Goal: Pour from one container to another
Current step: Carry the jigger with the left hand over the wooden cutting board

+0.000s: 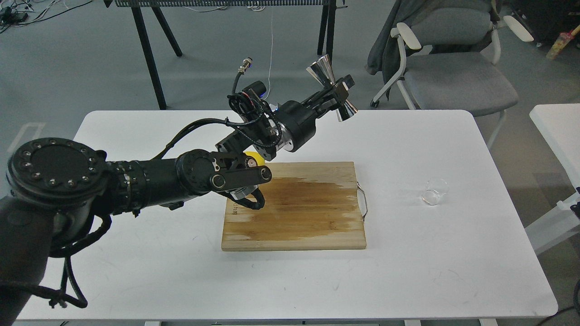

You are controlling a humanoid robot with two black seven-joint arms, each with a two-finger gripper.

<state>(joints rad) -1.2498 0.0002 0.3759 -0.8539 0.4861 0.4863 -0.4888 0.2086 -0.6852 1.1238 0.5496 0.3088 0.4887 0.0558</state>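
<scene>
My left gripper is shut on the narrow waist of the shiny steel jigger and holds it high over the far middle of the white table. The jigger leans to the left, one cone up and one cone down toward the right. Far off at the right side of the table stands the small clear glass tumbler, upright and alone. The right arm is out of view.
A wooden cutting board with a wet dark patch and a wire handle lies mid-table. A yellow lemon at its far left corner is mostly hidden behind my left arm. A grey office chair stands beyond the table.
</scene>
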